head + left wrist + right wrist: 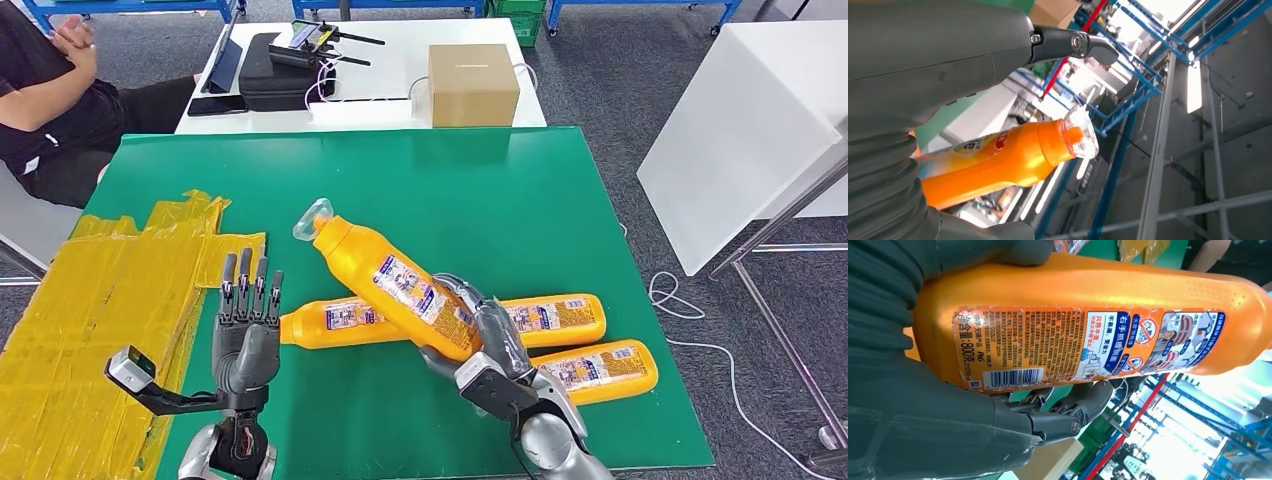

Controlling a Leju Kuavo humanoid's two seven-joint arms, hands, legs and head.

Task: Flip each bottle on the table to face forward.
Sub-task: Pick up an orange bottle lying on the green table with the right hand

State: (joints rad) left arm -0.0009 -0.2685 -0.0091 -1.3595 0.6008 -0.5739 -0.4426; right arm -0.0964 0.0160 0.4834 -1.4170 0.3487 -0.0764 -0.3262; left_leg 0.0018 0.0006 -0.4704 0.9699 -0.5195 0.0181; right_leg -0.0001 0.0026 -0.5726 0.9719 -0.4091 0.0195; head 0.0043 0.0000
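Four orange bottles with clear caps are on or over the green table [500, 190]. My right hand [485, 335] grips the lower body of one bottle [385, 275], lifted and tilted, cap toward the far left; its back label with barcode [1088, 347] faces my wrist camera. The same bottle's capped neck [1013, 157] appears in the left wrist view. A second bottle [345, 320] lies flat beneath it, two more bottles lie flat at the near right. My left hand [247, 325] is raised left of the bottles, fingers straight and apart, holding nothing.
Crumpled yellow sheeting [100, 300] covers the table's left side. Behind the green table stands a white table with a cardboard box [472, 85], a black case [275, 70] and devices. A person in black [50, 100] sits at the far left. A white panel [740, 130] stands at right.
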